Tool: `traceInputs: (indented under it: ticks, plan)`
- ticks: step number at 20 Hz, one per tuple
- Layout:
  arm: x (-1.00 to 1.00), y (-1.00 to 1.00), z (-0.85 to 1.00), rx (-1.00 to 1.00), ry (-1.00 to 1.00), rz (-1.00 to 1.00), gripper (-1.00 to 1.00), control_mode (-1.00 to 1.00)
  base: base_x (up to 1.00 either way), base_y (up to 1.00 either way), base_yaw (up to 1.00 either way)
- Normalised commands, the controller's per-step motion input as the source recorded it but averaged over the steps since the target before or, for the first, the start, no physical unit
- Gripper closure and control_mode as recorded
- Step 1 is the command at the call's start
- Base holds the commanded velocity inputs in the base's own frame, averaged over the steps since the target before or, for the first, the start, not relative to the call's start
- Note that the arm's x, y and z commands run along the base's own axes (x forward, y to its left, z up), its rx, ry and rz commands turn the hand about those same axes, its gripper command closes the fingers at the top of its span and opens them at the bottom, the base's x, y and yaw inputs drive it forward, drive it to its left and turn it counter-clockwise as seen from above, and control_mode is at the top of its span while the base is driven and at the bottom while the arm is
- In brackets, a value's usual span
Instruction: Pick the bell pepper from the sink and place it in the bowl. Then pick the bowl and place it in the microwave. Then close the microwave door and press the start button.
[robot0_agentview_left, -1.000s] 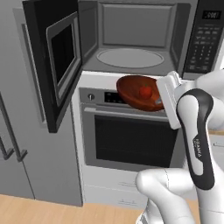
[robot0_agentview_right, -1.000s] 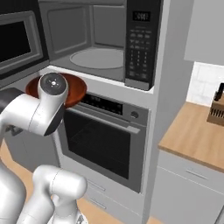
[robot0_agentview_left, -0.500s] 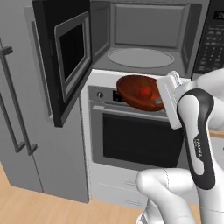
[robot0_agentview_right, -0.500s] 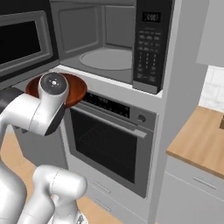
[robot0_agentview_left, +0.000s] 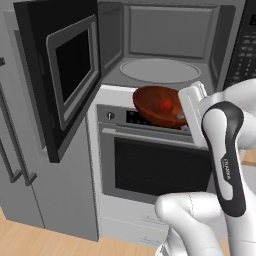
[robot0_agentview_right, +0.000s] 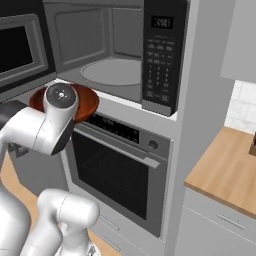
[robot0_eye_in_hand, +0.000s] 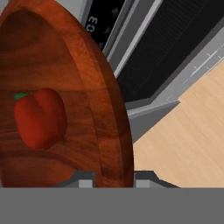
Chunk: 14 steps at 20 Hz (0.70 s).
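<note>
My gripper is shut on the rim of the reddish-brown bowl, one finger on each side of the wall. The bowl hangs tilted in front of the oven's control panel, just below the open microwave. The red bell pepper lies inside the bowl, against its wall. The round turntable plate sits bare in the grey cavity. The microwave door stands swung open to the left. The keypad strip is at the cavity's right. The sink is out of view.
Under the microwave is the built-in oven with its bar handle and glass door. A grey fridge front with long handles stands to the left. A wooden counter lies to the right.
The whole picture has shifted and grown: the base has driven closer to the microwave. The bowl with the pepper stays in my grip at the same height.
</note>
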Motion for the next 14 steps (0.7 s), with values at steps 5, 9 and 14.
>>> traceInputs:
  ticks: [5, 9, 14]
  plan:
    - [-0.12, 0.0, 0.16, 0.0, -0.06, 0.0, 1.0, -1.0, 0.0, 0.0, 0.0]
    - [-0.12, 0.01, 0.55, -0.03, -0.12, -0.02, 1.0, -1.0, 0.0, 0.0, 0.0]
    - [-0.01, 0.0, 0.81, -0.05, -0.02, -0.15, 1.0, -1.0, 0.0, 0.0, 0.0]
